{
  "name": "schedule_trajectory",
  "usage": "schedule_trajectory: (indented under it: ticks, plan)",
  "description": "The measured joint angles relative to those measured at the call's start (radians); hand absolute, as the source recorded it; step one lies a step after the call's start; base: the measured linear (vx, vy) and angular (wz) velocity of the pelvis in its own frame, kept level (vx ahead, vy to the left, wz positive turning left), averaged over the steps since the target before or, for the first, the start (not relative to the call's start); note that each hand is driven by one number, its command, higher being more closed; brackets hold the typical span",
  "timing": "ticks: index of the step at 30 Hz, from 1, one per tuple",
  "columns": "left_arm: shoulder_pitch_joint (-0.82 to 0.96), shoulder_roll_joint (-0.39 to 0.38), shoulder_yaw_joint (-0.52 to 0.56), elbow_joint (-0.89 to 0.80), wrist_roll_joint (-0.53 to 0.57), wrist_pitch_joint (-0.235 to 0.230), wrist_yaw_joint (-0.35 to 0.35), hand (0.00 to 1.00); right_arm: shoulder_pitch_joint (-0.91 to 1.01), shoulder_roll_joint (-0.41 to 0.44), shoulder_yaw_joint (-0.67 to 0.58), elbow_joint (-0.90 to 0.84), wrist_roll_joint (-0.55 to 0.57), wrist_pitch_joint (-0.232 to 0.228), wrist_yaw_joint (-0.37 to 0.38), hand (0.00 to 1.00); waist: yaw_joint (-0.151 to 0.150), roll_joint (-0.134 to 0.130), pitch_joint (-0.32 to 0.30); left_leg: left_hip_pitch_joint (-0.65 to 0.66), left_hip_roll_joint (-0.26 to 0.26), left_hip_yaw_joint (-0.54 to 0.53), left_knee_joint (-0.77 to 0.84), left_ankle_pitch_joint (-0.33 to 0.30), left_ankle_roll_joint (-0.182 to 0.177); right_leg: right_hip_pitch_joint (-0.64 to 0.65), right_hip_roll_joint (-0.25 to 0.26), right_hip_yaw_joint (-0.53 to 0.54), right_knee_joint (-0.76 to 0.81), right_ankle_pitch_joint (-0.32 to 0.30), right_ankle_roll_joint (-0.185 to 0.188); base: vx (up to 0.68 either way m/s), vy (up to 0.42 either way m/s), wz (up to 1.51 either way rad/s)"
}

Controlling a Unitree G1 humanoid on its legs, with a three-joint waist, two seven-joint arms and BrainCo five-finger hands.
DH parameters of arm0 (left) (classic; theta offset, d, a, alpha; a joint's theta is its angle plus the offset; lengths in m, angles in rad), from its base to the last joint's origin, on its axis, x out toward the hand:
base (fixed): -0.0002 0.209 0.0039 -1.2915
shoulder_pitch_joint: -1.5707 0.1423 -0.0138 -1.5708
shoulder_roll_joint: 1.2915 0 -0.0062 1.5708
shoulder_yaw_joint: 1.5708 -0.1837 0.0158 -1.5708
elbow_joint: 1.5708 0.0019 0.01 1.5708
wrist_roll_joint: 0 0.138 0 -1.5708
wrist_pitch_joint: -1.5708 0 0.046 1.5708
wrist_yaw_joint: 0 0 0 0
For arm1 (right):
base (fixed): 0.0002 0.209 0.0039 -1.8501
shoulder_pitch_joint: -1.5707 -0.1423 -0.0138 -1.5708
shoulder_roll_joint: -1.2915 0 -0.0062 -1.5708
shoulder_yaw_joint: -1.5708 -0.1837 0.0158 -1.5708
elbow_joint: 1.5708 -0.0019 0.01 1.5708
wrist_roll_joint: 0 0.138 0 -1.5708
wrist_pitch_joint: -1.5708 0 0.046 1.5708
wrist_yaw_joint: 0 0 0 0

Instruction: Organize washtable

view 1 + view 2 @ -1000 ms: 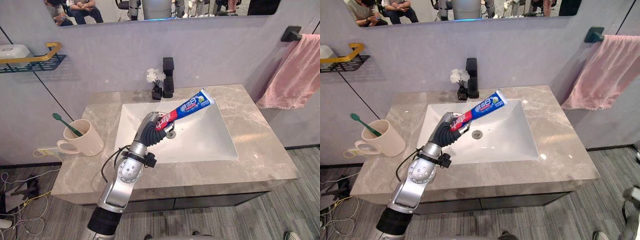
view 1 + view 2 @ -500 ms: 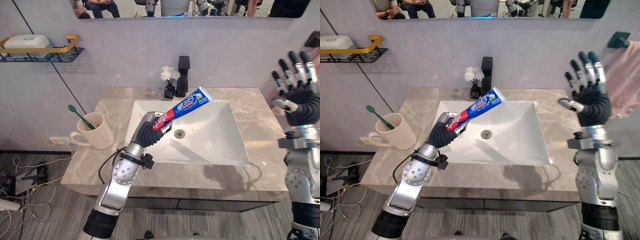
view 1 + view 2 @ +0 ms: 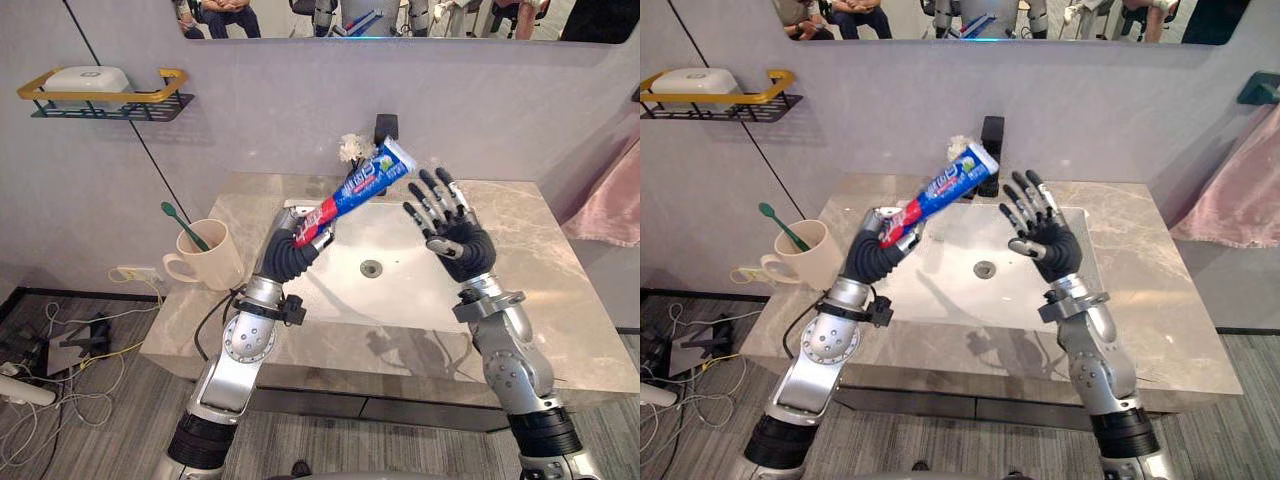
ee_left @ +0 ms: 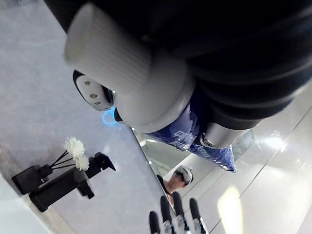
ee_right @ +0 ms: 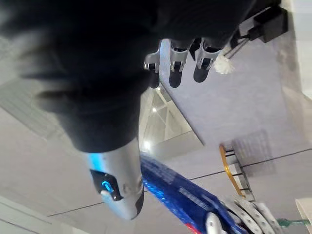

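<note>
A blue and red toothpaste tube is held above the left part of the white sink, slanting up toward the black faucet. My left hand is shut on its lower, red end. My right hand is raised over the sink just right of the tube's top, palm toward it, fingers straight and spread, holding nothing. A small gap separates it from the tube. A cream mug with a green toothbrush stands on the marble counter at the left.
A small vase of white flowers stands beside the faucet. A wall shelf with a gold rail holds a white box at the upper left. A pink towel hangs at the right. A mirror runs along the top.
The camera has shifted. My right hand has come in from the far right to just beside the tube's top. My left hand has lifted the tube a little, still gripping it.
</note>
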Motion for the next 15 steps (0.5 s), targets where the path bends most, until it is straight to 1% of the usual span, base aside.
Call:
schedule_trajectory:
  ticks: [4, 9, 12, 15]
  plan:
    - [0.0, -0.014, -0.009, -0.009, -0.002, 0.0, 0.0, 1.0, 0.0, 0.023, 0.039, 0.0, 0.004, 0.001, -0.001, 0.0, 0.002, -0.001, 0.0, 0.004, -0.002, 0.0, -0.009, 0.003, 0.003, 0.0, -0.001, -0.001, -0.001, 0.0, 0.0, 0.0, 0.0, 0.0]
    - [0.0, -0.018, -0.055, -0.007, -0.015, 0.002, 0.002, 1.0, -0.005, 0.06, 0.056, 0.001, 0.033, -0.002, -0.009, 0.0, 0.003, -0.002, -0.001, 0.004, -0.003, 0.0, -0.012, 0.005, 0.003, 0.002, -0.002, -0.001, -0.006, 0.002, 0.002, 0.0, 0.0, 0.0]
    - [0.0, -0.02, -0.078, -0.002, -0.028, 0.003, 0.002, 1.0, -0.026, 0.068, 0.079, 0.0, 0.034, -0.009, -0.01, 0.0, 0.002, -0.003, -0.002, 0.009, -0.002, 0.0, -0.029, 0.016, 0.003, 0.0, -0.001, -0.002, -0.007, 0.004, 0.003, -0.01, -0.006, 0.01]
    - [0.001, -0.038, -0.09, 0.015, -0.03, 0.004, 0.002, 1.0, -0.042, 0.08, 0.089, 0.0, 0.043, -0.009, -0.018, 0.0, 0.004, -0.004, -0.002, 0.012, -0.003, -0.004, -0.045, 0.028, 0.004, -0.002, 0.0, -0.006, -0.008, 0.006, 0.005, -0.02, -0.012, 0.04]
